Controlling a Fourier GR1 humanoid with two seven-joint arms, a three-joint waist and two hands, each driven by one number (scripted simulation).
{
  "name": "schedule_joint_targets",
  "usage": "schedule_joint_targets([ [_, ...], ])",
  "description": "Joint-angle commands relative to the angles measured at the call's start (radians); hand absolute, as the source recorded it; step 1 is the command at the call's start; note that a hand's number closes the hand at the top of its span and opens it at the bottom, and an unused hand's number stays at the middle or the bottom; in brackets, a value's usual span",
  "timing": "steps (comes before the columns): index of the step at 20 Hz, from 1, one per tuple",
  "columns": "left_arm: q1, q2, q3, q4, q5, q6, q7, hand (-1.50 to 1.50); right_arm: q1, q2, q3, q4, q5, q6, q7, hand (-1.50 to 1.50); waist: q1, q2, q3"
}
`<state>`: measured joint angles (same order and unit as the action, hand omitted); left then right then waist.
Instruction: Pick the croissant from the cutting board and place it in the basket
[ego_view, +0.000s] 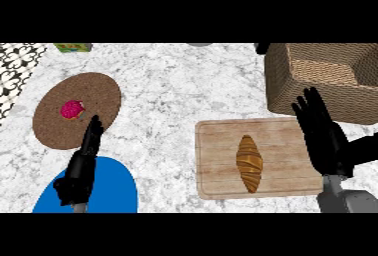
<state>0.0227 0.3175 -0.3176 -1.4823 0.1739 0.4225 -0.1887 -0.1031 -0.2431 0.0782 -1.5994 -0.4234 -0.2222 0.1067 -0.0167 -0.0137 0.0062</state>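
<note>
**Croissant (249, 163) lying on board, right hand open just beside it**

Right hand (321, 137) is showing at the lower right, flat and wide open, fingers straight, a little spread and pointing away from the robot. It is holding nothing at all. Its palm is sitting over the right edge of the board (218, 150), and its fingertips are reaching past the board's far corner and overlapping the near wall of the basket (284, 95). Whether the hand is touching the board, I cannot tell.

The croissant is lying just to the left of that hand, apart from it and untouched. It is resting lengthwise near the board's middle, one tip pointing toward the robot and the other away. The basket is sitting straight ahead of the right hand, beyond the fingertips, with its opening facing up.

Over on the other side, the left hand (83, 167) is showing edge-on at the lower left, fingers stretched forward, nothing in it. A blue plate (118, 192) is lying beneath its palm and wrist. Its fingertips are overlapping the near rim of a brown plate (92, 92), and a pink item (71, 109) is sitting on that plate, just ahead and slightly left of them. The croissant is lying well off to this hand's right, across a stretch of counter (184, 85).
</note>
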Motion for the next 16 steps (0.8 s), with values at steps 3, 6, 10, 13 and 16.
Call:
schedule_joint_targets([
  [3,0.014,0.005,-0.002,0.081,0.053,-0.056,0.143,0.00,-0.146,0.017,0.064,-0.009,-0.002,0.125,-0.058,1.50,0.032,0.018,-0.006],
  [6,0.077,0.024,-0.015,0.165,0.106,-0.114,0.239,0.00,-0.267,0.013,0.107,-0.035,-0.029,0.263,-0.114,1.50,0.071,0.030,-0.005],
  [10,0.067,0.069,-0.006,0.146,0.148,-0.187,0.304,0.00,-0.236,0.072,0.393,-0.037,0.193,0.341,-0.234,1.50,0.060,0.019,-0.006],
  [13,0.045,0.107,0.044,0.164,0.174,-0.198,0.357,0.00,-0.187,0.124,0.528,-0.054,0.424,0.164,-0.220,-1.50,0.024,0.010,-0.007],
  [16,0.059,0.083,0.039,0.179,0.168,-0.188,0.343,0.00,-0.253,0.073,0.528,-0.067,0.549,0.086,-0.045,-1.50,0.010,0.007,-0.009],
])
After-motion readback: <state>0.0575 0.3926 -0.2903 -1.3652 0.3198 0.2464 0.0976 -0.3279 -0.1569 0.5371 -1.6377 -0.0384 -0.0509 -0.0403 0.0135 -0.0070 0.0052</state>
